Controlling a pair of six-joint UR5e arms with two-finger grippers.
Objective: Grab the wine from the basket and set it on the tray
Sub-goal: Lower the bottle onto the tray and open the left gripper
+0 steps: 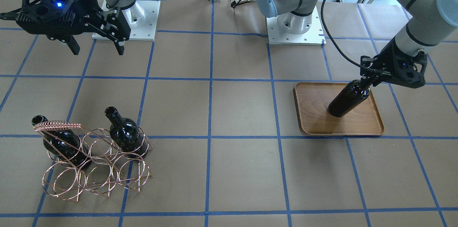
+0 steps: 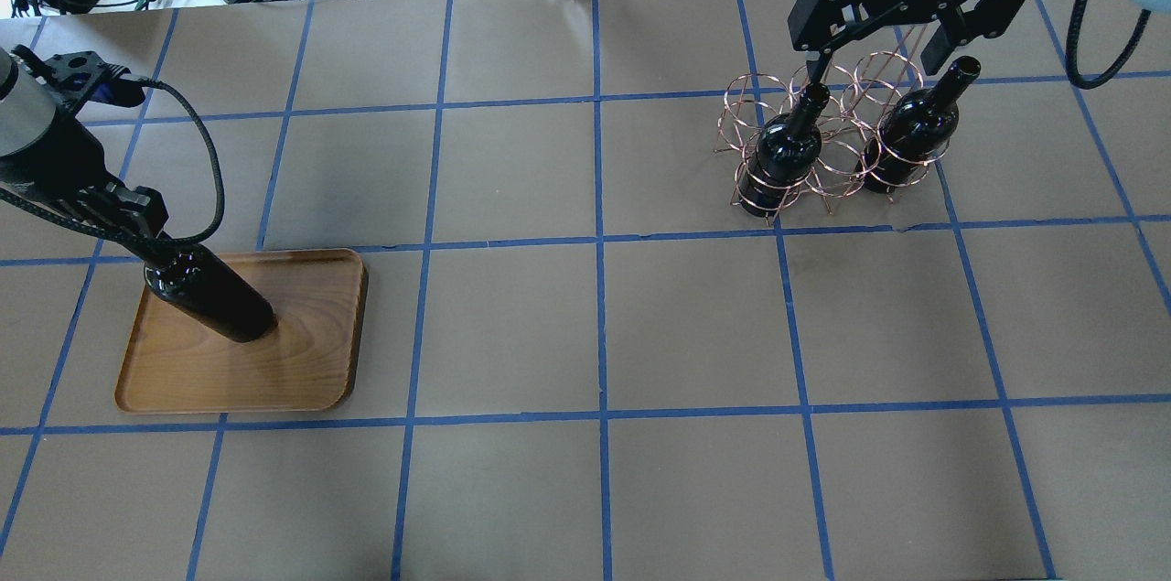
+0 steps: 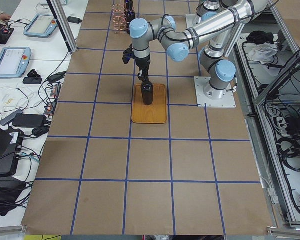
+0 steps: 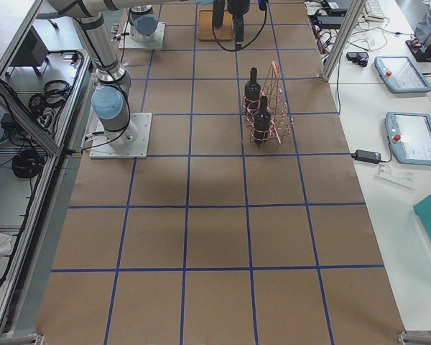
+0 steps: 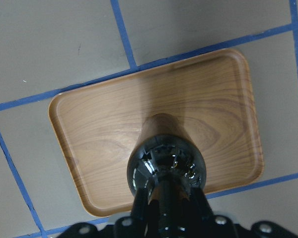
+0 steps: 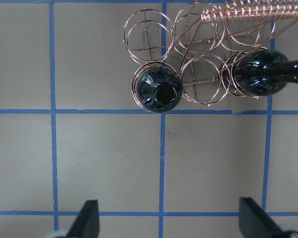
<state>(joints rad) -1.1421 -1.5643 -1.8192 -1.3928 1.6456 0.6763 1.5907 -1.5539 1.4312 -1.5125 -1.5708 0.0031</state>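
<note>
The desk, papered brown and gridded with blue tape, carried everything. In the overhead view the copper wire basket stood at the upper right. Two other bottles sat in its outer hoops, necks up and leaning, while the middle hoops were empty, probably the slot that the moved bottle came from.

The wooden tray lay at the lower left of that view, well apart from the basket. One wine bottle stood on it, near the tray's middle. It looked upright in the left side view, with its base at or on the wood, though the pictures did not show whether its full weight was resting there.

The left gripper was clamped on that bottle's neck, likely to steady it until it stood firmly, so the placing seemed nearly done, with release not yet made.

The right gripper hung above the basket's far side with its jaws spread wide and holding nothing, perhaps parked clear or ready for another bottle.
</note>
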